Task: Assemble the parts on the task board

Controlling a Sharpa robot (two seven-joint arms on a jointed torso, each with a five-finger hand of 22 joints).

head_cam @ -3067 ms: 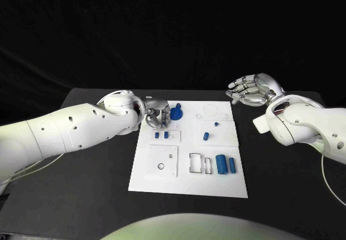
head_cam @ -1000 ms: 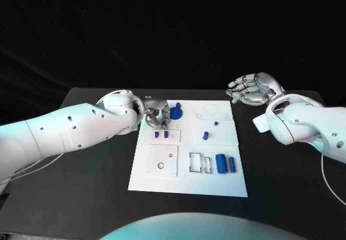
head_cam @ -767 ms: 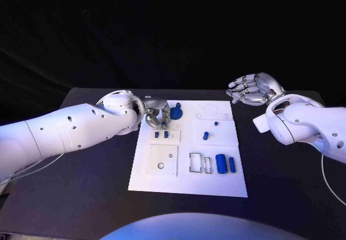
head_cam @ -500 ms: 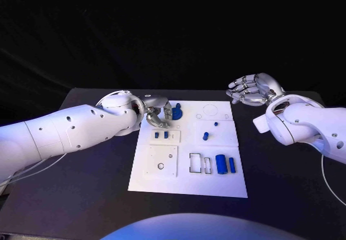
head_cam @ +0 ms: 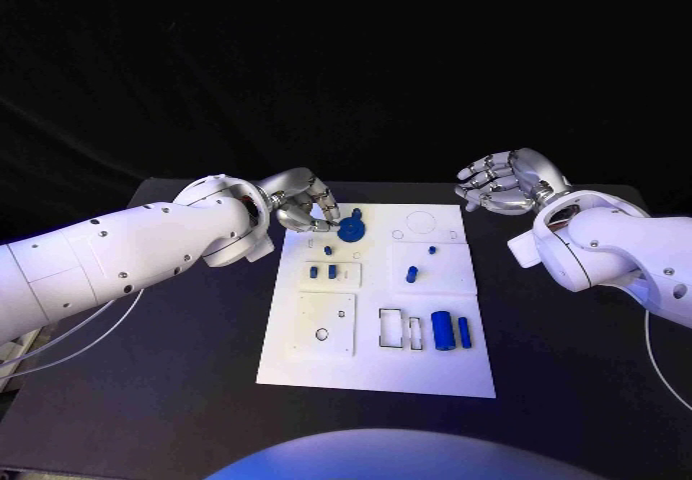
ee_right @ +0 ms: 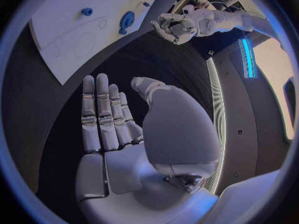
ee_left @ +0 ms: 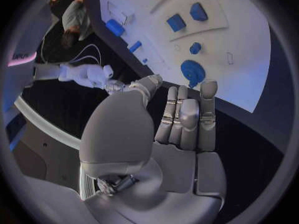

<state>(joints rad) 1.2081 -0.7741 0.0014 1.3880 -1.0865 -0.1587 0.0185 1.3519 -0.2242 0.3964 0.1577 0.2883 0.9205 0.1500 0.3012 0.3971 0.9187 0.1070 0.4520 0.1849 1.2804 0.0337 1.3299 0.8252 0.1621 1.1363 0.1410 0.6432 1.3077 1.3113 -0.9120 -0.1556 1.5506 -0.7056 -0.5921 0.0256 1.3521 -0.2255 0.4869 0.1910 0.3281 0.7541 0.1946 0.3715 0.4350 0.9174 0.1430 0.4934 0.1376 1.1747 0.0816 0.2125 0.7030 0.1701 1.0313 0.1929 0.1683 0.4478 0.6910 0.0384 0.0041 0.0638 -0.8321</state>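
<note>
I see the board (head_cam: pixel 378 375) lying mid-table with blue parts on it: a disc (head_cam: pixel 351 231) at its far left, two small pegs (head_cam: pixel 323 271) nearer, one peg (head_cam: pixel 413 271) toward the middle, two cylinders (head_cam: pixel 450 331) at the near right. My left hand (head_cam: pixel 300 205) hovers beside the disc, fingers apart, holding nothing. My right hand (head_cam: pixel 502 184) hangs off the board's far right corner, fingers spread, empty.
</note>
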